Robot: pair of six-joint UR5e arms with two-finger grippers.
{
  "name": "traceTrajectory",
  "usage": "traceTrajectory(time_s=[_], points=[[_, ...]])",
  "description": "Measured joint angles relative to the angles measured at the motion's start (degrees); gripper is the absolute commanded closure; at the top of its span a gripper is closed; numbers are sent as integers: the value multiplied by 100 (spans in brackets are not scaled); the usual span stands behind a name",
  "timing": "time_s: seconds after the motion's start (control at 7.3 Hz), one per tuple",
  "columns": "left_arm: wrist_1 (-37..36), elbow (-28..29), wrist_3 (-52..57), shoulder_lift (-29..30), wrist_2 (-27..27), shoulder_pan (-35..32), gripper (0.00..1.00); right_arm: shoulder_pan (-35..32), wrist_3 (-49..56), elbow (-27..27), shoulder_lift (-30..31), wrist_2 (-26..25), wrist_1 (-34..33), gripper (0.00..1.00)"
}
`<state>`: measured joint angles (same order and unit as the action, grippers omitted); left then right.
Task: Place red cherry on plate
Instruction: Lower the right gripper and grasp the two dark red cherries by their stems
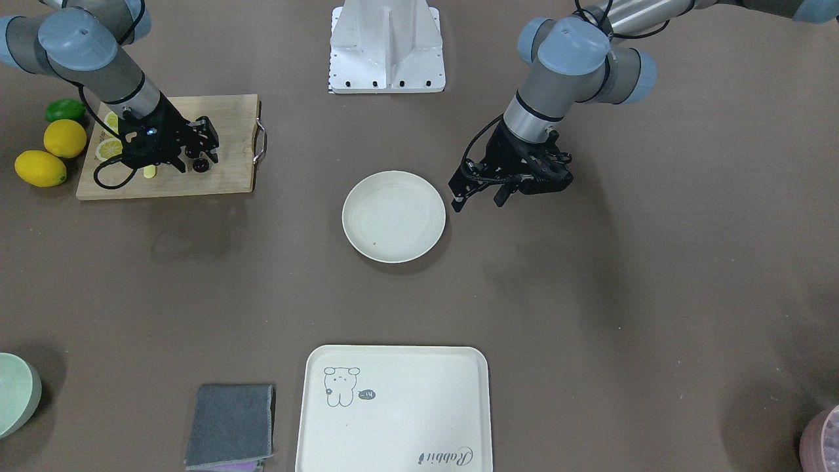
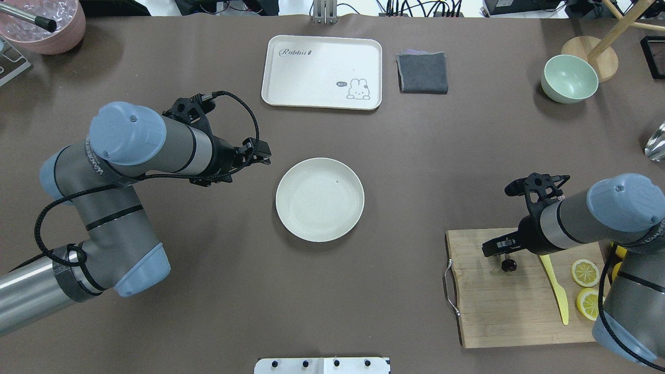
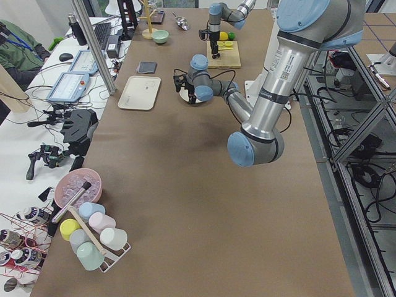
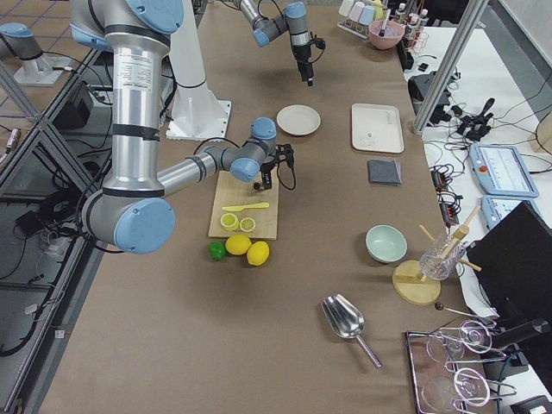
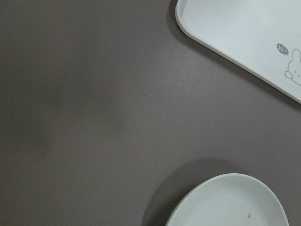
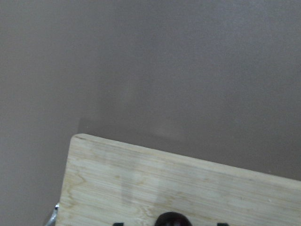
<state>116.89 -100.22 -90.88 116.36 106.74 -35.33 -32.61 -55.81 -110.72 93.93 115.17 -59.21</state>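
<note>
The red cherry (image 1: 200,165) lies on the wooden cutting board (image 1: 223,177), dark and glossy. My right gripper (image 1: 195,157) hangs right over it, open, with a fingertip on each side of the fruit. In the right wrist view only the cherry's top (image 6: 171,220) shows at the bottom edge, over the board (image 6: 141,183). The overhead view shows the cherry (image 2: 508,265) just below the right gripper (image 2: 500,251). The round cream plate (image 1: 393,223) sits mid-table with nothing on it. My left gripper (image 1: 479,196) hovers open beside the plate's rim (image 2: 283,182), holding nothing.
On the board lie a yellow knife (image 2: 555,288) and lemon slices (image 2: 585,272). Two lemons (image 1: 64,137) and a lime (image 1: 65,109) sit beside it. Across the table are the rabbit tray (image 2: 311,78), a grey cloth (image 2: 423,72) and a green bowl (image 2: 569,79).
</note>
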Motion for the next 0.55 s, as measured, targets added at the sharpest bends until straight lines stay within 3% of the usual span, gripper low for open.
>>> traceTrajectory(time_s=[0.14,0.27,0.41,0.55], points=[[2,-2,0,0,-5,7,2,48,0,14,-13,-64,-14,37],[5,-3,0,0,-9,13,2,69,0,21,-29,-98,-23,74],[8,-1,-2,0,-12,18,2,68,0,14,-36,-111,-27,100],[8,1,-4,0,-13,22,2,63,1,2,-30,-125,-28,100]])
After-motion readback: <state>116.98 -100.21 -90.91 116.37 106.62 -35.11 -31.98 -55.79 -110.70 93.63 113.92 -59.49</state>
